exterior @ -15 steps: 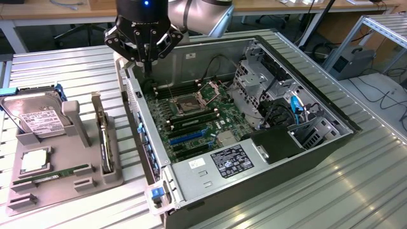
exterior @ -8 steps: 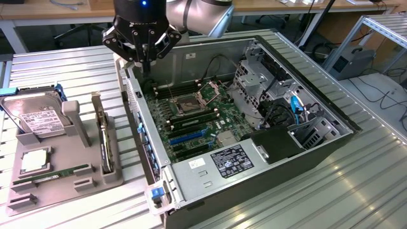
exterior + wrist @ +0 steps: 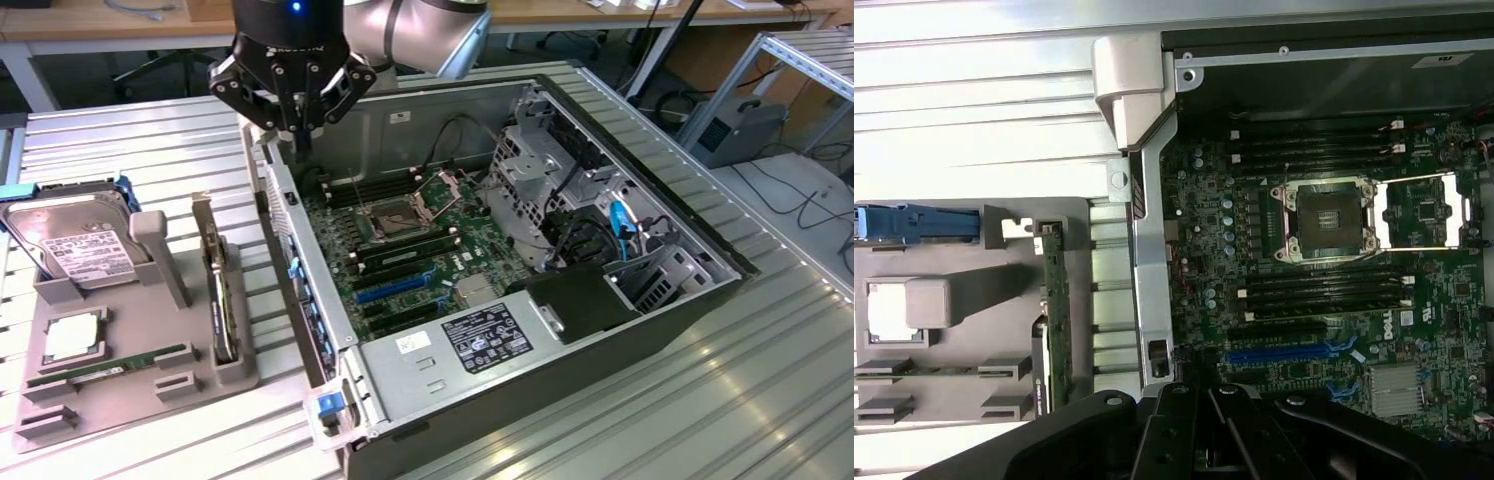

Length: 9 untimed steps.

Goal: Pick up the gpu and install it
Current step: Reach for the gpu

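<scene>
The gpu (image 3: pixel 222 292) stands on edge in a slot of the grey holder (image 3: pixel 134 385) at the exterior view's left, its green board and silver bracket upright. From the wrist camera the gpu (image 3: pixel 1057 300) is a thin green strip seen edge-on. My gripper (image 3: pixel 299 128) hangs shut and empty above the far rim of the open computer case (image 3: pixel 561 400), well away from the gpu. Its black fingers (image 3: pixel 1176 430) lie together over the case wall. The motherboard's blue expansion slot (image 3: pixel 395 290) (image 3: pixel 1284 352) lies bare.
The holder also carries a silver hard drive (image 3: pixel 78 245), a square chip (image 3: pixel 67 338) and a narrow memory stick (image 3: pixel 127 360). Inside the case sit a processor socket (image 3: pixel 403 212), drive cages (image 3: pixel 541 170) and cables. Ribbed metal table (image 3: pixel 694 400) all round.
</scene>
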Tool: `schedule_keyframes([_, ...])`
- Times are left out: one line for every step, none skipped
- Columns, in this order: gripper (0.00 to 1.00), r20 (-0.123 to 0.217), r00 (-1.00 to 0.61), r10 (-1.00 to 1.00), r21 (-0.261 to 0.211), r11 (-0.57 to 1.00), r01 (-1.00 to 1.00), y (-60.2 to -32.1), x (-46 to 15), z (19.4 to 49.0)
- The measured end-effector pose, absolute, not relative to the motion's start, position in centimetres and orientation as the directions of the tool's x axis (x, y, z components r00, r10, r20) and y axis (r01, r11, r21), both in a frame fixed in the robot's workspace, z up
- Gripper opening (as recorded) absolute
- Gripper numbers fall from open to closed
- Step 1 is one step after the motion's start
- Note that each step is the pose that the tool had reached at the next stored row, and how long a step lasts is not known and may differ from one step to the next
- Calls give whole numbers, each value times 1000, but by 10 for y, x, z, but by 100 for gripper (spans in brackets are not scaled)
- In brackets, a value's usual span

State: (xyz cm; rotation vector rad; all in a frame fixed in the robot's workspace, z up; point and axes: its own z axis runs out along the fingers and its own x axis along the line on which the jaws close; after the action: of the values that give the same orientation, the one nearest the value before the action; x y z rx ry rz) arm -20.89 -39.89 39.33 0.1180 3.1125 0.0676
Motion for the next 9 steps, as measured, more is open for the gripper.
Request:
schedule_keyframes([11, -24, -997, 76, 44, 996, 75, -399, -209, 393])
schedule_keyframes([11, -24, -997, 76, 44, 996, 75, -399, -210, 393])
schedule_keyframes([11, -24, -997, 76, 44, 996, 75, -399, -211, 393])
schedule_keyframes([11, -24, -997, 76, 44, 996, 75, -399, -211, 393])
schedule_keyframes([11, -24, -997, 76, 44, 996, 75, -399, -212, 393])
schedule_keyframes([11, -24, -997, 76, 44, 996, 75, -399, -212, 393])
schedule_keyframes([11, -24, -997, 76, 44, 996, 75, -399, -213, 393])
schedule_keyframes([11, -24, -997, 76, 44, 996, 75, -399, -213, 393])
schedule_keyframes([11, -24, -997, 76, 44, 996, 75, -399, -214, 393])
